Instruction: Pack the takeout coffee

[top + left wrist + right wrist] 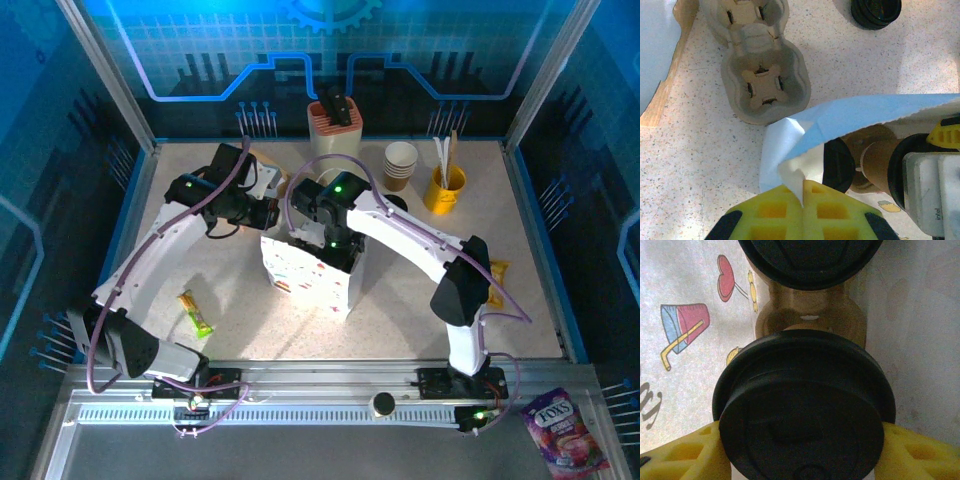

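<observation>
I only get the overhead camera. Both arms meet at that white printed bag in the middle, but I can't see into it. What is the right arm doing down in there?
Observer: The right gripper is closed on a lidded coffee cup, with a yellow finger on each side of its black lid.
Operator: Is that the only cup in there?
Observer: No. A second lidded cup sits just beyond it, with a brown pulp holder showing between the two.
Operator: And what is the left arm for?
Observer: The left gripper is pinched shut on the rim of the bag, holding its mouth open.
</observation>
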`<state>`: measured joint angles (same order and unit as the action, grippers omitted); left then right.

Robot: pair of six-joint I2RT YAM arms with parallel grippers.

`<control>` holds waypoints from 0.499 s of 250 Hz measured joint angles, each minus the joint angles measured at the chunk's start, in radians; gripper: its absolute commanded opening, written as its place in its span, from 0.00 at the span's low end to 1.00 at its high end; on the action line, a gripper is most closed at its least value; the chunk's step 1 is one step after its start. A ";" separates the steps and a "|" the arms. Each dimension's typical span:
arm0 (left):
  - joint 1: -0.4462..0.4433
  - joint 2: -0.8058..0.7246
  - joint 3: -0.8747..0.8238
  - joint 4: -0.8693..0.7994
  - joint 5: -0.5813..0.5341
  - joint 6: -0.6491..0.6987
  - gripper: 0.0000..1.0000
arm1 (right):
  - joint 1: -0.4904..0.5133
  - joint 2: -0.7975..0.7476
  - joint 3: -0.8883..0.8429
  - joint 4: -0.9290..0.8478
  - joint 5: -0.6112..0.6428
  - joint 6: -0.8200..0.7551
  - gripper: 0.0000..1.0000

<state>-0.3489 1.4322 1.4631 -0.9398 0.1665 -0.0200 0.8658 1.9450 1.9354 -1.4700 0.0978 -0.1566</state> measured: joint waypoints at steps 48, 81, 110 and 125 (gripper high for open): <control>0.000 0.000 0.000 0.003 0.000 0.000 0.00 | 0.000 0.000 -0.005 0.002 0.000 -0.008 0.47; 0.000 0.000 0.000 0.003 0.000 0.000 0.00 | 0.000 0.000 -0.005 0.002 0.000 -0.010 0.47; 0.000 0.000 0.000 0.003 0.000 0.000 0.00 | 0.000 0.000 -0.005 0.002 0.000 -0.010 0.47; 0.000 0.000 0.000 0.003 0.000 0.000 0.00 | 0.000 0.000 -0.005 0.002 0.000 -0.010 0.47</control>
<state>-0.3489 1.4322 1.4631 -0.9371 0.1665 -0.0200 0.8658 1.9446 1.9305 -1.4677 0.0978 -0.1665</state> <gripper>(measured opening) 0.063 0.621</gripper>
